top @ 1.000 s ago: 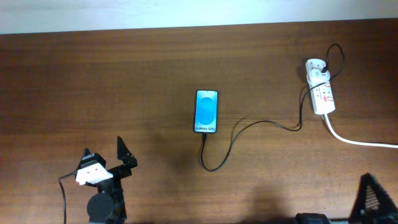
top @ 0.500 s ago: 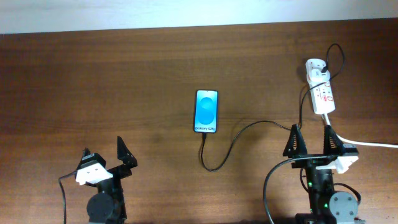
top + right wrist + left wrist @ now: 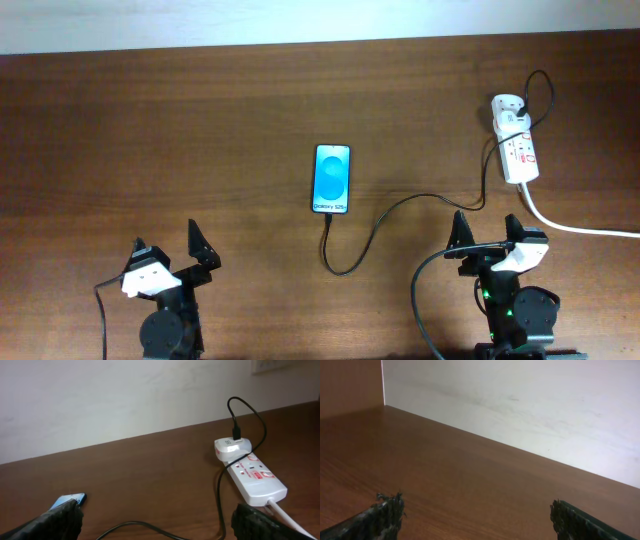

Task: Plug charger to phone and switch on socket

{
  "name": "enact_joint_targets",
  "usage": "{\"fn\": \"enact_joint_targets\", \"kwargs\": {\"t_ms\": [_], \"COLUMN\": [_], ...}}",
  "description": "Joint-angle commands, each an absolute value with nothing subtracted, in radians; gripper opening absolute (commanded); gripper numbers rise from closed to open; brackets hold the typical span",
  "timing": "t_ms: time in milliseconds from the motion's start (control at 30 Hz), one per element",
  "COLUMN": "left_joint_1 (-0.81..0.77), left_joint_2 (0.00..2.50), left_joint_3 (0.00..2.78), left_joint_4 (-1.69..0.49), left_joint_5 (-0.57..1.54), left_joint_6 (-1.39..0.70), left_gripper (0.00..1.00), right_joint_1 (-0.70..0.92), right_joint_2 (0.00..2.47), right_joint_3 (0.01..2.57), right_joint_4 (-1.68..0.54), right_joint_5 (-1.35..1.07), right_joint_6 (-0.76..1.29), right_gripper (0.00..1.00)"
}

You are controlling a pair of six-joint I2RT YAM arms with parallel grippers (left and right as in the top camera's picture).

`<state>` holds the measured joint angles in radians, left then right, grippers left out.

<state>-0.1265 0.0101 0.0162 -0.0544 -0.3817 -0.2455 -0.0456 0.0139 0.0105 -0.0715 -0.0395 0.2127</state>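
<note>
Overhead: the phone (image 3: 332, 179) is seen lying flat, screen up, near the middle of the table (image 3: 150, 120). The charger (image 3: 372, 225) is traced from a white adapter (image 3: 507, 108) at the far end of the socket (image 3: 520, 155), on the right, in a loop to the phone's near short edge; whether its tip is seated cannot be told. The left gripper (image 3: 167, 238) is held spread and empty at the front left, well apart from the phone. The right gripper (image 3: 488, 222) is likewise spread and empty, near the socket's thick white cord (image 3: 570, 225). Left wrist: tabletop and a pale wall (image 3: 520, 405) are recorded beyond the parted fingers (image 3: 385, 512). Right wrist: the socket is noted ahead to the right, a corner of the phone low at left, the black cable between them.
</note>
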Motion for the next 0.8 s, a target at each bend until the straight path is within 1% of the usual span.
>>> {"fn": "enact_joint_targets", "kwargs": {"t_ms": [0, 367, 433, 567, 633, 700, 767], "left_joint_1": [-0.120, -0.120, -0.120, -0.124, -0.117, -0.093, -0.078], "left_joint_2": [0.005, 0.005, 0.005, 0.005, 0.004, 0.004, 0.004], "left_joint_3": [0.009, 0.009, 0.009, 0.009, 0.009, 0.009, 0.009], "left_joint_4": [-0.052, -0.053, -0.053, -0.052, -0.053, -0.065, -0.075], "left_joint_5": [-0.389, -0.389, -0.423, -0.423, -0.357, -0.184, -0.114], "left_joint_6": [-0.230, -0.230, -0.149, -0.147, -0.110, 0.059, 0.157], "left_gripper": [0.99, 0.99, 0.99, 0.99, 0.99, 0.99, 0.99], "right_joint_1": [-0.040, -0.040, -0.040, -0.040, -0.040, -0.040, -0.040], "right_joint_2": [0.004, 0.004, 0.004, 0.004, 0.004, 0.004, 0.004], "right_joint_3": [0.006, 0.006, 0.006, 0.006, 0.006, 0.006, 0.006], "right_joint_4": [-0.077, -0.077, -0.077, -0.077, -0.077, -0.077, -0.077], "right_joint_5": [-0.038, -0.038, -0.038, -0.038, -0.038, -0.038, -0.038], "right_joint_6": [0.188, 0.188, 0.188, 0.188, 0.188, 0.188, 0.188], "right_gripper": [0.99, 0.98, 0.99, 0.98, 0.99, 0.98, 0.99]}}
